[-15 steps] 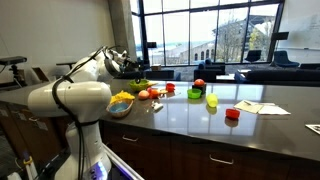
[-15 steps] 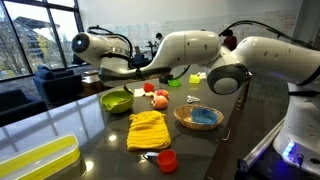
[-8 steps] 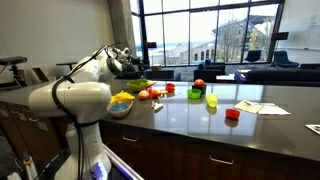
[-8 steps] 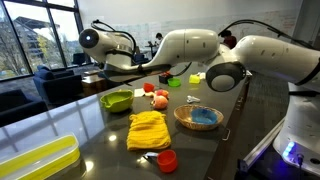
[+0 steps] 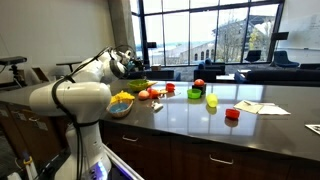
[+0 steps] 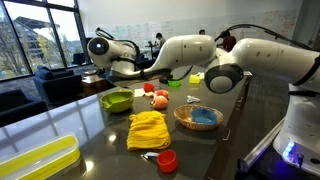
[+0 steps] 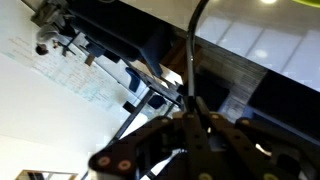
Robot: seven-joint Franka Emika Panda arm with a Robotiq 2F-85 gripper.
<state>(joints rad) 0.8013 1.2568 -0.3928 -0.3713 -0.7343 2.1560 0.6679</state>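
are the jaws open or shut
Shut: in the wrist view the gripper has its jaws meeting at the tips with no gap between them. Whether they pinch something thin, cannot tell.

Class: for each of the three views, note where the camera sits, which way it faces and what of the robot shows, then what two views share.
Exterior view: behind the robot's base, looking across the counter toward the windows; the white arm fills the left.
Exterior view: low by the counter's edge, facing the arm, which spans the frame.
Wrist view: on the wrist, tilted toward a white wall; the shut gripper shows at the bottom.
Shared: both exterior views show the arm and the green bowl.
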